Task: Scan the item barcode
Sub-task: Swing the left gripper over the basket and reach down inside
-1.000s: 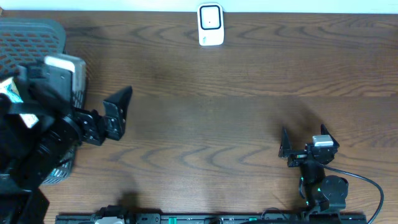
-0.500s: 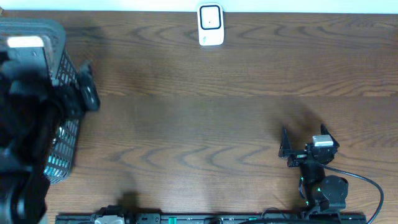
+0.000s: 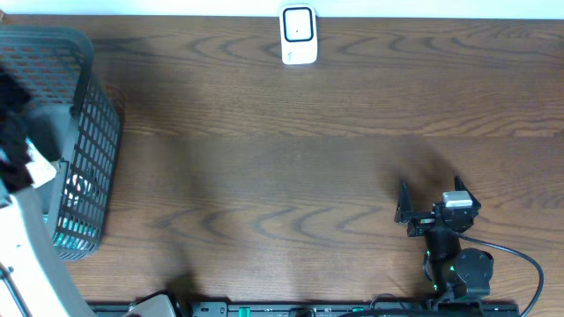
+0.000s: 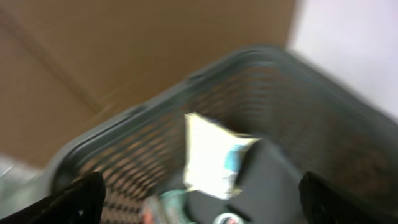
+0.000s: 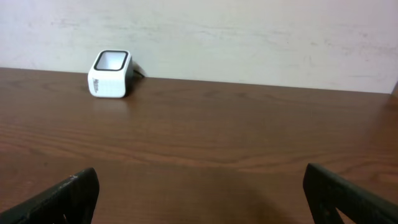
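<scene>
From above, we see a wooden desk (image 3: 291, 150) with a white scanner (image 3: 299, 35) standing at its far edge, near the middle. A dark mesh basket (image 3: 92, 132) sits at the left end of the desk, well apart from the scanner. Through its mesh wall a teal patch shows low down, too small for us to name. The left arm (image 3: 26, 255) hangs over the basket at the picture's left edge. It is blurred there, and we cannot make out its working end in this view. The right tool (image 3: 430, 198) rests near the front right of the desk, its jaws spread, with a black cable (image 3: 520, 264) looping behind it.

From the left wrist, we look down into the basket, and the picture is smeared. The left tool (image 4: 211, 202) has its jaws spread wide, one tip at each lower corner. Between and beyond them a white packet (image 4: 214, 158) with blue-green print lies inside the basket, on its dark floor (image 4: 273, 186). We cannot tell whether a barcode faces up.

From the right wrist, the right tool's jaws stand wide apart over bare desk. The scanner sits far off to the left, near a pale wall (image 5: 249, 37), its dark-rimmed window tilted up.
</scene>
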Robot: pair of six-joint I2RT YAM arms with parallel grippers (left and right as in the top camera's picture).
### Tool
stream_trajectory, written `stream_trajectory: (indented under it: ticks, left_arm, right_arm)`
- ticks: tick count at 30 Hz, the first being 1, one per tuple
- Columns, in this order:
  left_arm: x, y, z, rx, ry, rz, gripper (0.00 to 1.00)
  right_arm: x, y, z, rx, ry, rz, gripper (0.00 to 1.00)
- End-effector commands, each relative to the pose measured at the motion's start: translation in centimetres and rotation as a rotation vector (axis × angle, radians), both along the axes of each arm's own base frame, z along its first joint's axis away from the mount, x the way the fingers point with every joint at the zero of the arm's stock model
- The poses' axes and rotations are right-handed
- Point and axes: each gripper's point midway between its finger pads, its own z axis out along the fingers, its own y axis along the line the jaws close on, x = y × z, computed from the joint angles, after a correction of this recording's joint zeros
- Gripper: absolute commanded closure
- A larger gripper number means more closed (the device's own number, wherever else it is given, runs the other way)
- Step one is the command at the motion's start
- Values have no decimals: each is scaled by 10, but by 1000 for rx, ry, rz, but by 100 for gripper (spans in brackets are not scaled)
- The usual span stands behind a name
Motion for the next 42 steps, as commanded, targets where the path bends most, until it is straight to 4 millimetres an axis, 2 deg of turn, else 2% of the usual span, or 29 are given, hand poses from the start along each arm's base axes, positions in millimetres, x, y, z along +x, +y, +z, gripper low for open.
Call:
stream_trajectory:
  ticks: [1, 4, 7, 10, 13, 17, 28, 32, 38, 42]
  left_arm:
    - [-19, 34, -22, -34, 41, 165, 2]
    - [-19, 48, -53, -95, 69, 231, 3]
    - [-9, 53, -81, -130, 135, 236, 2]
    - [11, 52, -110, -195, 187, 192, 2]
    - [36, 39, -143, -337, 202, 88, 2]
    - [52, 46, -175, -383, 252, 83, 2]
    - [69, 82, -262, -372, 408, 239, 2]
    - [69, 95, -281, -285, 471, 324, 2]
    - [78, 100, -297, -201, 525, 347, 2]
    - [75, 106, -303, -161, 543, 383, 2]
  right_arm:
    - [0, -2, 0, -8, 0, -8, 1]
    - [0, -2, 0, -8, 0, -8, 1]
    - [0, -2, 0, -8, 0, -8, 1]
    - [0, -2, 0, -8, 0, -8, 1]
    - [0, -2, 0, -8, 0, -8, 1]
    - [0, -2, 0, -8, 0, -8, 1]
    - [0, -2, 0, -8, 0, -8, 1]
    - [0, -2, 0, -8, 0, -8, 1]
    - [0, -2, 0, -8, 0, -8, 1]
    - [0, -2, 0, -8, 0, -8, 1]
